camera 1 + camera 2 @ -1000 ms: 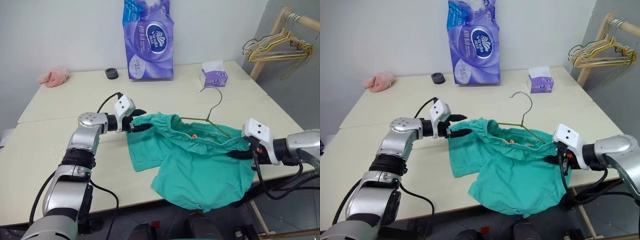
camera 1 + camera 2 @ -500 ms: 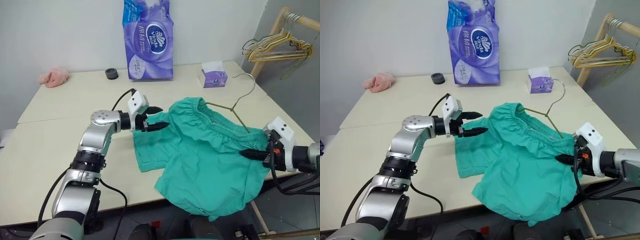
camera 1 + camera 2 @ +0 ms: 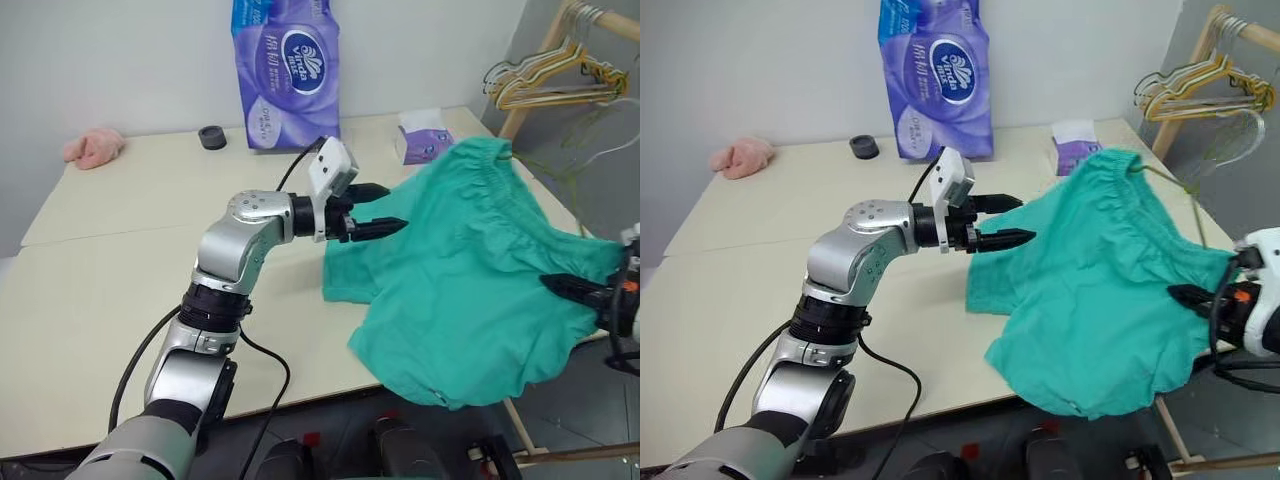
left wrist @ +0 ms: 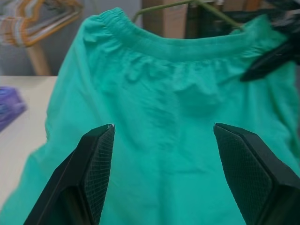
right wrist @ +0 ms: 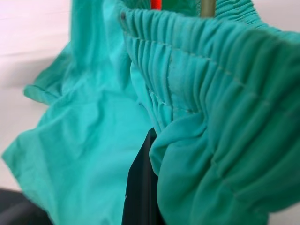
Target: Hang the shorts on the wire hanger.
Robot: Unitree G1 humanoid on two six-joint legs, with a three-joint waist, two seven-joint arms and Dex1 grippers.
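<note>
Part of the wire hanger [image 3: 1168, 180] is hidden inside the shorts [image 3: 1110, 270]; both olive shoulder wires show beyond the gathered waistband, meeting at the neck. Its hook is hard to make out against the wall. The right gripper [image 3: 575, 291] is cut off at the picture's edge in the head views, its black fingers pressed together on the waistband's lower end. In the right wrist view the bunched fabric covers nearly all of one finger [image 5: 140, 187], and a sliver of orange drawstring [image 5: 156, 3] peeks above the elastic.

The shorts are lifted over the table's front right corner, the waistband stretched along the right edge, one leg trailing on the tabletop and the other hanging past the front edge.

The left gripper [image 3: 378, 210] reaches level across the table toward the shorts, its arm bent at the elbow above the middle of the table. Its fingers [image 4: 96, 168] are spread wide and hold nothing; their tips stand just beside the cloth, apart from it.

The table is pale cream with a seam across it. Along its far edge lie a pink fluffy cloth [image 3: 92, 147], a small black ring [image 3: 211, 137], a tall purple tissue pack [image 3: 285, 65] against the white wall, and a small purple tissue box [image 3: 420, 140]. Beyond the far right corner, a wooden rack [image 3: 1230, 40] carries bunched pale hangers [image 3: 1205, 85].
</note>
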